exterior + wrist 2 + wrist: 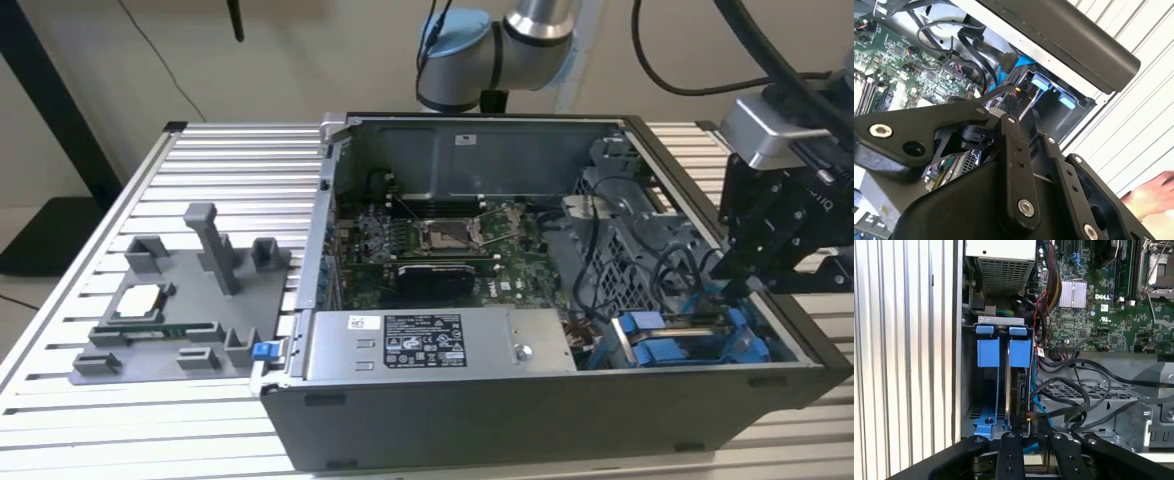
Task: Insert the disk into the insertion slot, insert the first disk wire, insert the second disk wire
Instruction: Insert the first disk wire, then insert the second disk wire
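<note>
The disk (1016,390) stands on edge in the insertion slot of the drive bay, held in its blue carrier, whose tab (1019,353) faces the power supply. In the exterior view the blue carriers (683,342) sit in the case's near right corner. My gripper (1030,429) hangs right over the disk's cable end with its fingers open, beside the black connector of a disk wire (1064,412) near the disk. That black wire (999,90) also runs to the gripper (1021,117) in the second wrist view. The gripper (734,290) reaches down into the case.
A second blue carrier (988,352) without a drive stands beside the disk. A blue cable (1040,409) and loose black cables cross the drive cage (1114,415). The motherboard (441,240) and power supply (427,345) lie inside the open case. A grey fixture (187,300) stands on the exterior view's left. A person's hand (1154,192) is beside the case.
</note>
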You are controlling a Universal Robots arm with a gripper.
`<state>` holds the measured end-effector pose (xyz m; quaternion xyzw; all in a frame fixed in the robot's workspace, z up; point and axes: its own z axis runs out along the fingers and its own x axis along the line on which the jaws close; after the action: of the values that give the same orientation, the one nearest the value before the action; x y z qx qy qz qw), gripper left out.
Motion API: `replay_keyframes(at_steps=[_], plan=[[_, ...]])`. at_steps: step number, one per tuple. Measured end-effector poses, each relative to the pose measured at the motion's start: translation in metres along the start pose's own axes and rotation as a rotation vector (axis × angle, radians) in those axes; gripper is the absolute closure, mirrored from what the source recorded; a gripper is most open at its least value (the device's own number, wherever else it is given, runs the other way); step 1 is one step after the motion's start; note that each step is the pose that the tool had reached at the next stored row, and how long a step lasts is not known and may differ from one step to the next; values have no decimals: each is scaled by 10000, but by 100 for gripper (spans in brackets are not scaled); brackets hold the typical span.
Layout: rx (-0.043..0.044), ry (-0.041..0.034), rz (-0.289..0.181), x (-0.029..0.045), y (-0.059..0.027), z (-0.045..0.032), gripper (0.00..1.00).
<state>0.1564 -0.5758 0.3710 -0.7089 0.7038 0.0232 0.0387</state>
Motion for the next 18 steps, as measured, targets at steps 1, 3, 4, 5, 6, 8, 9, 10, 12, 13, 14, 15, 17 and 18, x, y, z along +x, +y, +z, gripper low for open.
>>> replay_keyframes(at_steps=[1, 3, 4, 5, 6, 8, 9, 10, 12, 13, 14, 15, 17, 18], plan=[[0, -2, 0, 0, 0, -1, 0], [0, -2, -1, 0, 0, -1, 0], [0, -1, -1, 0, 0, -1, 0], [0, 1, -1, -1, 0, -3, 0], [0, 2, 0, -5, -1, -3, 0], [1, 2, 1, -23, -4, -1, 0], [0, 3, 1, -38, -6, 1, 0], [0, 6, 0, -56, -8, 1, 0], [-2, 7, 0, -92, -11, 1, 0], [-3, 10, 0, -111, -13, -4, 0], [-6, 10, 0, -126, -17, -9, 0], [-10, 10, 0, -137, -20, -16, 0], [-19, 12, 2, -154, -28, -33, 0], [-24, 11, 2, -160, -32, -40, 0]])
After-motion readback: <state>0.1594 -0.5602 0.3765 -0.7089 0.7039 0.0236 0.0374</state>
